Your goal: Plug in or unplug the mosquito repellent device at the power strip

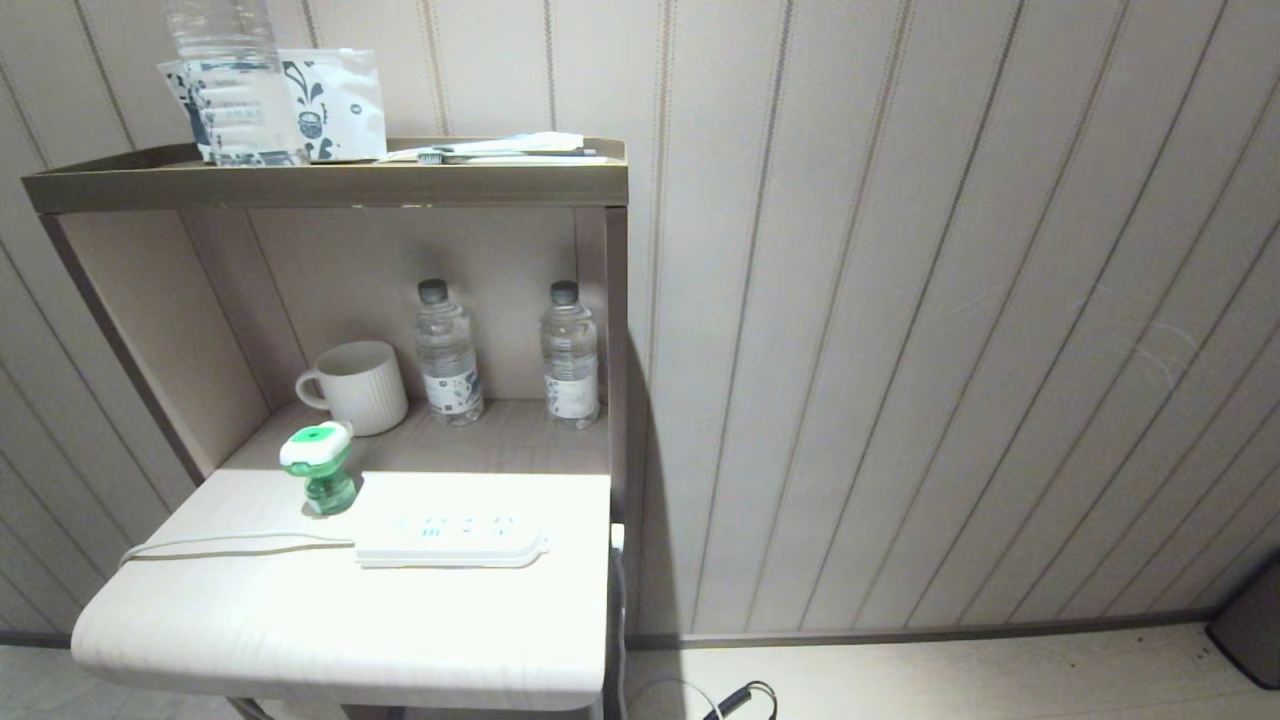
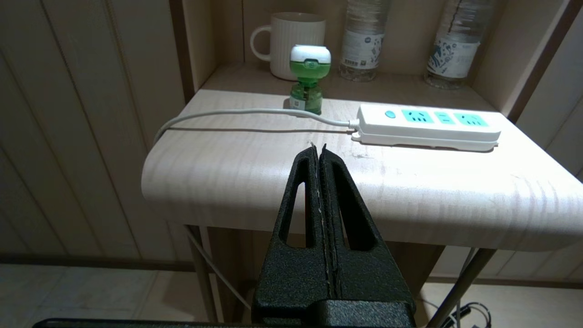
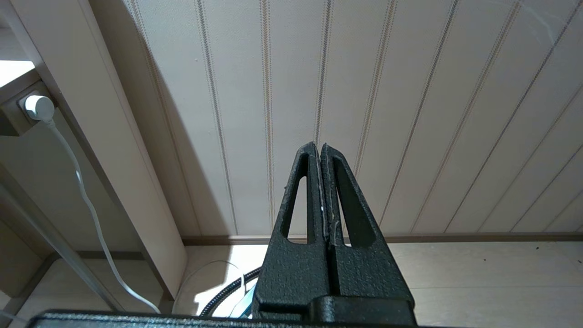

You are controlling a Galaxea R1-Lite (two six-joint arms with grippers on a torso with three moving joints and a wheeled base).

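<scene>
The mosquito repellent device [image 1: 318, 468] [image 2: 309, 77], a green bottle under a white cap, stands upright on the white table, unplugged, just left of the power strip [image 1: 450, 535] [image 2: 428, 127]. The strip lies flat with nothing in its sockets, and its thin cord [image 1: 235, 542] runs off to the left. My left gripper [image 2: 318, 146] is shut and empty, hanging in front of the table's near edge, well short of both. My right gripper [image 3: 318, 145] is shut and empty too, facing the panelled wall off to the right of the table. Neither arm shows in the head view.
A white mug [image 1: 355, 387] and two clear water bottles [image 1: 447, 352] [image 1: 570, 352] stand at the back of the shelf niche. The upper shelf [image 1: 330, 180] carries another bottle and packets. A wall plug with a cord [image 3: 38, 108] hangs beside the table's right side.
</scene>
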